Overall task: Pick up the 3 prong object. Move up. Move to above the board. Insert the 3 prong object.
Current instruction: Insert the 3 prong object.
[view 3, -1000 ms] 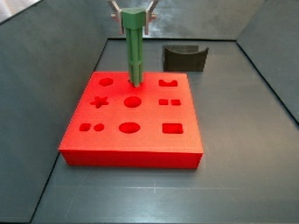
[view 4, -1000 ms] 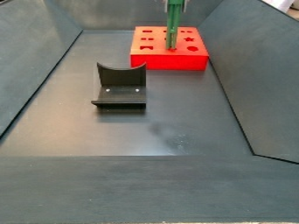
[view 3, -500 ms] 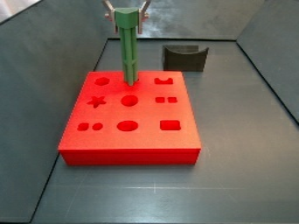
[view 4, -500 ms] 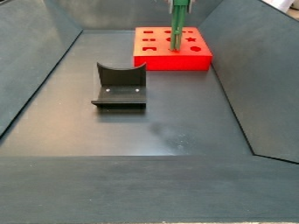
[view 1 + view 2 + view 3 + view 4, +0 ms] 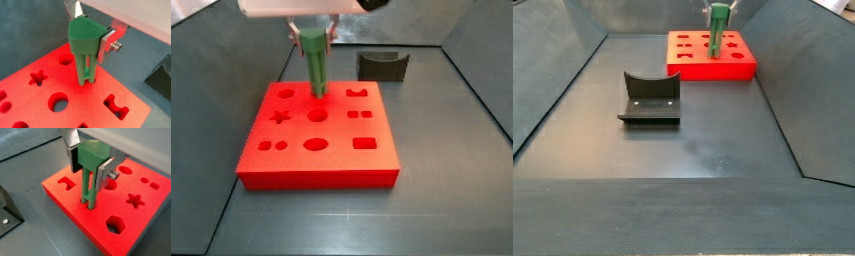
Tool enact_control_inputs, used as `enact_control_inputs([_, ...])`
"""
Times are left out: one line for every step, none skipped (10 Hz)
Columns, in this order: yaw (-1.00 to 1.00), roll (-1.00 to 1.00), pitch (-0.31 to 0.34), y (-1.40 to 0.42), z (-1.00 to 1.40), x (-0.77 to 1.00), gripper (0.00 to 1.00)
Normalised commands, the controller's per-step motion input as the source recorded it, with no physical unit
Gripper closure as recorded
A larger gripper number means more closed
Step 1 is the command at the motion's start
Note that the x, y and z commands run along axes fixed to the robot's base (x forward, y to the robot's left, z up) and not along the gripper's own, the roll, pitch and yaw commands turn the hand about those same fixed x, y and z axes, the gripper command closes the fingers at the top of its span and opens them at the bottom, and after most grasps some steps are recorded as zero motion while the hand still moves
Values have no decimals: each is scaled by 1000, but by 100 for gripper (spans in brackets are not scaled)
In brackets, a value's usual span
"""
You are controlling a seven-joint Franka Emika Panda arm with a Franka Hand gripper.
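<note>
**Prongs at the holes: misalignment is my worry**

I see the board (image 5: pixel 318 135) flat on the worktop (image 5: pixel 700 140), the fixture (image 5: pixel 648 98) well apart. My hand (image 5: pixel 88 46) is clamped on the head of the 2 prong object (image 5: pixel 89 183), upright, its prongs touching the board's top. If the prongs sit off their holes, pressing down could jam or tilt it. No writing or labels are readable.

A dark fixture (image 5: pixel 648 97) stands upright on the grey floor (image 5: pixel 714 150), enclosed by grey walls (image 5: pixel 553 60).
</note>
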Motion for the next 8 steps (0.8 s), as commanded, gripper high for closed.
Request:
enact_control_inputs([163, -134, 0, 0, -914, 557, 100])
enact_control_inputs([189, -117, 0, 120, -963, 509, 100])
enact_control_inputs([154, -66, 0, 123, -1000, 449, 100])
enact_control_inputs([111, -57, 0, 111, -1000, 397, 100])
enact_control_inputs([46, -66, 0, 69, -1000, 329, 100])
enact_control_inputs([0, -160, -76, 11, -163, 0, 100])
enact_control_inputs([0, 0, -7, 0, 0, 0, 100])
enact_control_inputs([54, 0, 0, -83, 0, 0, 100])
